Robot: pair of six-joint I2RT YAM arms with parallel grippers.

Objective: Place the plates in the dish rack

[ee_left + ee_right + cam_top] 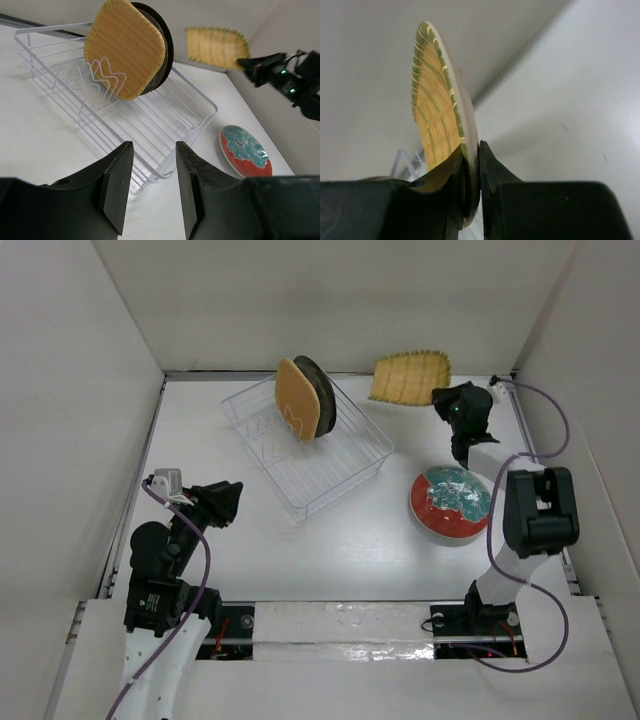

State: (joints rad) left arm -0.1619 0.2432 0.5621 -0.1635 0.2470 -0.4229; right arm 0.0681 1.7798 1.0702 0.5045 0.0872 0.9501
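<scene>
Pinches yellow ribbed oblong plate [410,378] by its edge in right hand [472,150], aloft right of white wire dish rack [260,462] holding orange plate [298,398] and dark grey round plate [324,390] upright; hovers left hand [152,147], jaws apart, nearby.

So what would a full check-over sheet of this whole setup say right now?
Surface: white tabletop, no spills seen.
Job's things: white wire dish rack holds orange textured plate and dark round plate upright; red-rimmed teal plate lies flat outside the rack; yellow ribbed plate held aloft.
Clutter: nothing seen.
Grippers: left gripper fingers open, empty; right gripper shut on yellow ribbed plate.
Cables: purple cables along both arms.
Surroundings: white walls on three sides.
</scene>
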